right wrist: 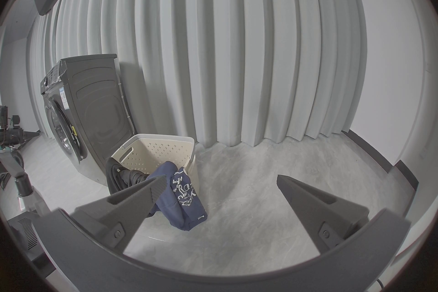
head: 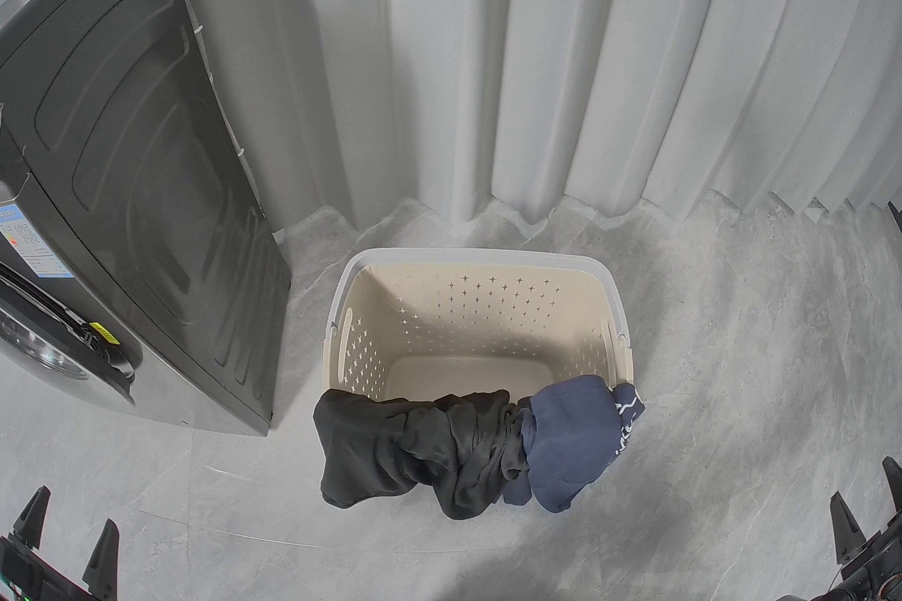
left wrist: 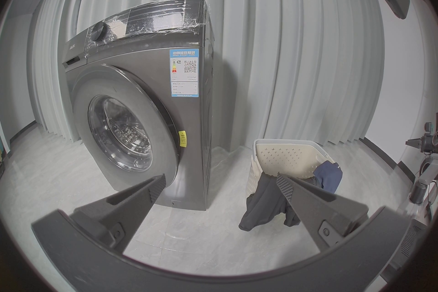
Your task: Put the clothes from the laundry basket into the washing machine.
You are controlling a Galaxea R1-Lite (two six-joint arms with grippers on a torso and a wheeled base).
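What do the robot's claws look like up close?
Both the left claw and right claw are dark grey: two tapered, wedge-shaped fingers with ribbed inner tips, a round bolt near each base, on a curved mount.

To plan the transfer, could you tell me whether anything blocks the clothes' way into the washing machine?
Yes: the door of the washing machine is only ajar, barring the clothes draped over the laundry basket.

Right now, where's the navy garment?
In the head view, the navy garment hangs over the laundry basket's near rim at its right end, touching the black garment on its left.
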